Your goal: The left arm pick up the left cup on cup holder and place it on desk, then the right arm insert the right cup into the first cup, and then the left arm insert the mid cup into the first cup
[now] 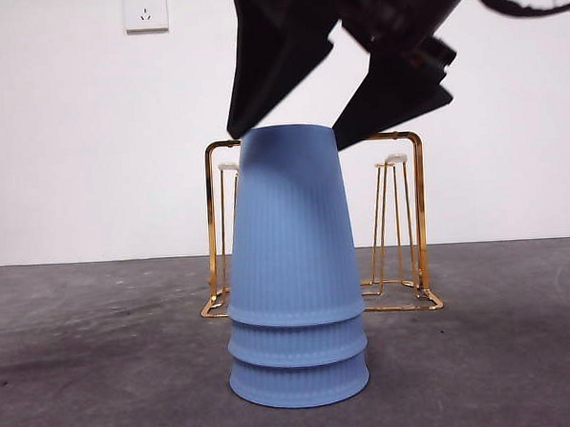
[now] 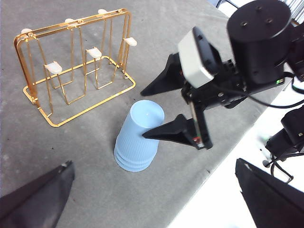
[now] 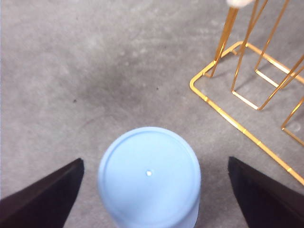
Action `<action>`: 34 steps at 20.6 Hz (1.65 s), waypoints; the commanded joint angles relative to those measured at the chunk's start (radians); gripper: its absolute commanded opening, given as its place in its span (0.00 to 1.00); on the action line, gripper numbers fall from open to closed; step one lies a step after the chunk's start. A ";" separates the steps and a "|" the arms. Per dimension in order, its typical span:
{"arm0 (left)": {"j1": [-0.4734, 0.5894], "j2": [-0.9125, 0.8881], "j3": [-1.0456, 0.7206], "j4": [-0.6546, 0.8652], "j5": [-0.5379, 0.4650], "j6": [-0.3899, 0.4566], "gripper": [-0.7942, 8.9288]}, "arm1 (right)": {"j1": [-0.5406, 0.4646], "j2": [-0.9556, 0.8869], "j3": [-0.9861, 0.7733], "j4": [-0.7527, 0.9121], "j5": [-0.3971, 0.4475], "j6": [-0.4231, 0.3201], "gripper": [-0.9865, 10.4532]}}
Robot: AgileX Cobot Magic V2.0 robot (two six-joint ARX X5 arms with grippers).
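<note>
Three light blue cups are nested upside down into one stack [image 1: 293,270] on the dark grey desk [image 1: 83,377], in front of the gold cup holder [image 1: 421,216], whose pegs are bare. My right gripper [image 1: 286,132] hangs open just above the stack's top, one jaw on each side and neither touching it. Seen from the right wrist, the stack [image 3: 149,173] lies centred between the open right gripper's [image 3: 155,161] jaws. My left gripper [image 2: 153,164] is open and empty, drawn back from the stack [image 2: 140,135], and its view shows the right gripper [image 2: 143,114] over the cups.
The cup holder [image 2: 53,68] stands just behind the stack, a short gap away, and one corner of it [image 3: 229,28] shows in the right wrist view. A white wall with a socket [image 1: 145,8] backs the desk. The desk's edge [image 2: 223,156] runs close beside the stack.
</note>
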 commanded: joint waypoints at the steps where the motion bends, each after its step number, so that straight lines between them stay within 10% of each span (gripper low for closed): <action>1: -0.010 0.006 0.011 0.010 -0.006 0.003 0.63 | 0.011 -0.055 0.068 -0.027 -0.001 0.008 0.52; 12: -0.010 0.005 0.011 -0.005 -0.032 0.084 0.63 | 0.011 -0.466 0.248 -0.758 0.056 0.180 0.52; 17: -0.010 0.005 0.011 -0.006 -0.048 0.130 0.43 | 0.011 -0.630 0.248 -0.812 0.079 0.168 0.50; 19: -0.010 0.005 0.011 -0.009 -0.047 0.143 0.08 | 0.011 -0.656 0.248 -0.823 0.079 0.162 0.13; 34: -0.010 0.005 0.011 0.002 -0.047 0.122 0.10 | 0.011 -0.664 0.249 -0.803 0.078 0.149 0.10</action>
